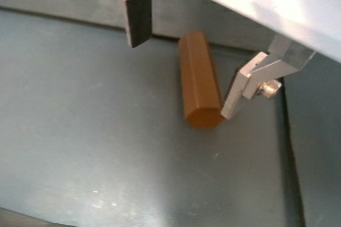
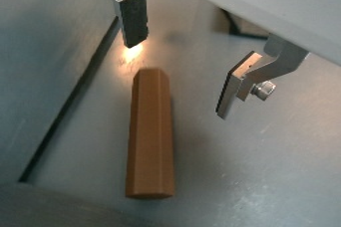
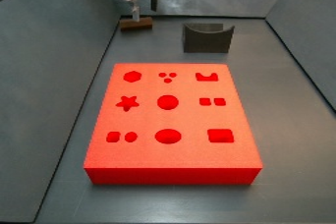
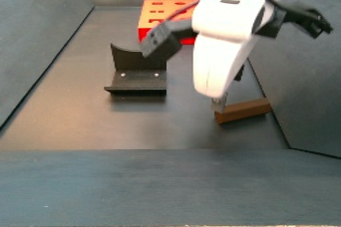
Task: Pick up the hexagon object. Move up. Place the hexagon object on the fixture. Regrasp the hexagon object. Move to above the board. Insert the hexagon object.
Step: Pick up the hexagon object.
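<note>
The hexagon object (image 1: 200,79) is a brown six-sided rod lying flat on the grey floor; it also shows in a wrist view (image 2: 150,133) and in a side view (image 4: 242,112). My gripper (image 1: 185,52) hangs just above it, open, with one finger (image 1: 138,17) on each side and nothing held. In a side view the gripper (image 3: 136,12) is at the far end, left of the fixture (image 3: 205,37). The fixture (image 4: 138,70) stands apart from the peg. The red board (image 3: 171,120) lies in the middle of the floor, its shaped holes open.
Grey walls enclose the work floor on all sides. The peg lies close to a wall's base seam (image 1: 286,141). The white arm body (image 4: 224,37) stands over the peg in a side view and hides part of the board (image 4: 167,12).
</note>
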Available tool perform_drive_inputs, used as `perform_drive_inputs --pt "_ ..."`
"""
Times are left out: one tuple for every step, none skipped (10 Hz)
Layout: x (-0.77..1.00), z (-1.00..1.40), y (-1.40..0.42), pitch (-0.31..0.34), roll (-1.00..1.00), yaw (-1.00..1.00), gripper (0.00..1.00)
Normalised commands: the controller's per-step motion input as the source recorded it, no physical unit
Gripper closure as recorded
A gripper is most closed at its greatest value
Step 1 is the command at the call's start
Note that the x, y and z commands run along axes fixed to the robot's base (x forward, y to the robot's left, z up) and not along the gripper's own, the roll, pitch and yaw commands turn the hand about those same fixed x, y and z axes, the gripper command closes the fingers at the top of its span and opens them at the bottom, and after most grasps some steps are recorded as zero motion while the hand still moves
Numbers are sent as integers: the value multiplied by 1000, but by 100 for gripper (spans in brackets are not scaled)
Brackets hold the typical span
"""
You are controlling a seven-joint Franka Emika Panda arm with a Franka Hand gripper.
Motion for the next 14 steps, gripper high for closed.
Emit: perform_drive_inputs --pt "-86 -423 160 -24 0 1000 0" --pt "-60 -434 129 -29 0 1000 0" --pt "-51 -440 114 -27 0 1000 0" --pt "-71 -451 123 -23 0 1000 0" --pt "-234 -443 274 -29 0 840 0" --pt "0 -300 117 -109 -19 660 0" --pt "0 -169 66 -39 -77 134 0" --pt "0 0 0 0 0 0 100" --pt "0 0 0 0 10 0 100" --pt "0 0 0 0 0 0 100" --pt "0 0 0 0 0 0 100" --pt "0 0 0 0 0 0 100" --pt "0 0 0 0 0 0 100" --pt "0 0 0 0 0 0 100"
